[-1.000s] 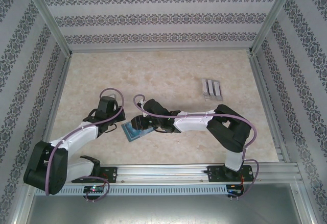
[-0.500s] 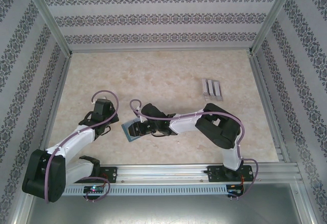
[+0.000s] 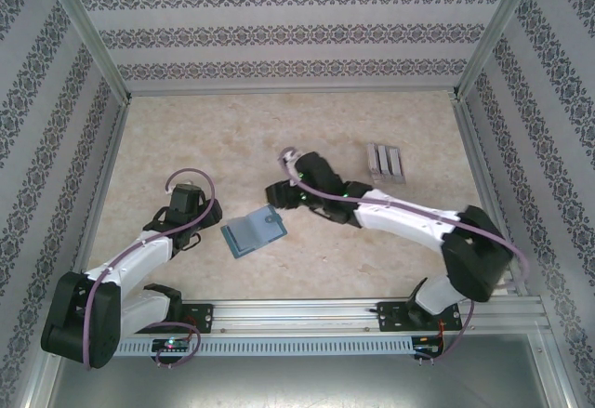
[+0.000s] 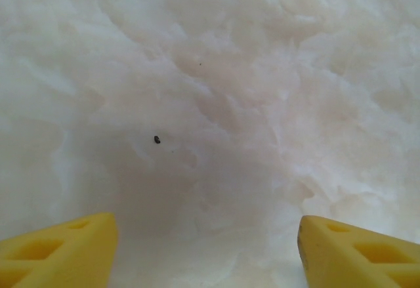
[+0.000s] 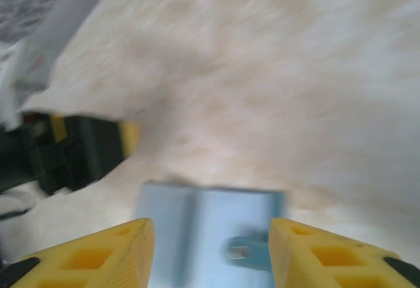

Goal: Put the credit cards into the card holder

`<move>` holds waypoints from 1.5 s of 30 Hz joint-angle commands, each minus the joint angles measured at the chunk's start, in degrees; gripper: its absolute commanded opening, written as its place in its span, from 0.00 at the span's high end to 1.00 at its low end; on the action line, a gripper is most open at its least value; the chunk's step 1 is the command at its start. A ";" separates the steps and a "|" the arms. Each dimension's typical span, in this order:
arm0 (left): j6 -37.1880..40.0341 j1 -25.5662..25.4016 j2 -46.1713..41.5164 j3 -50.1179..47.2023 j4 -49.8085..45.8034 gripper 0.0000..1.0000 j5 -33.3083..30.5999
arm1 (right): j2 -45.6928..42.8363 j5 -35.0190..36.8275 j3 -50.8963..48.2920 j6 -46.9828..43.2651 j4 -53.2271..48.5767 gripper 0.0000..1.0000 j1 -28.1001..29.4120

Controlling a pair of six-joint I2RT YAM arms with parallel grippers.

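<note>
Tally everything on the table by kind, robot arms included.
Card holder: 1
Slotted stand: 1
Robot arms: 2, left arm and right arm
Total: 4

Table top: pale cream marble-look sheet, kinda blotchy, matte.
Back wall: white wallpaper, dark ornate bands running sideways.
Left wall: same paper, bands heading toward the back.
Right wall: ditto.
Posts: bare aluminium, rising from the table's two far corners.
Rail: slotted aluminium along the table's near edge.
Light: soft and even, only faint shadows.
</note>
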 commanded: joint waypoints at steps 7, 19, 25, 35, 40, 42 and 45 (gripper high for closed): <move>2.06 0.62 -1.39 -0.71 2.80 0.23 3.07 | -4.80 23.78 5.09 -10.87 -22.71 0.47 -16.85; 2.60 0.54 1.29 0.26 3.18 0.22 4.24 | 2.47 12.51 11.23 -11.26 -28.57 0.48 -39.02; 2.67 0.54 2.45 0.85 3.50 0.22 4.76 | 7.79 4.94 16.35 -14.79 -30.35 0.47 -40.39; 2.40 0.62 4.30 1.24 3.41 0.21 4.55 | 18.47 17.53 26.04 -14.80 -36.46 0.42 -33.15; 2.55 0.62 4.28 1.52 2.87 0.21 4.34 | 22.32 23.24 28.29 -16.21 -38.44 0.38 -31.69; 2.54 0.55 4.15 1.44 3.08 0.20 4.57 | 23.24 27.21 28.85 -16.97 -39.37 0.38 -31.42; 2.91 0.57 4.15 1.65 3.15 0.20 4.91 | 23.22 32.52 28.81 -16.66 -40.39 0.39 -31.25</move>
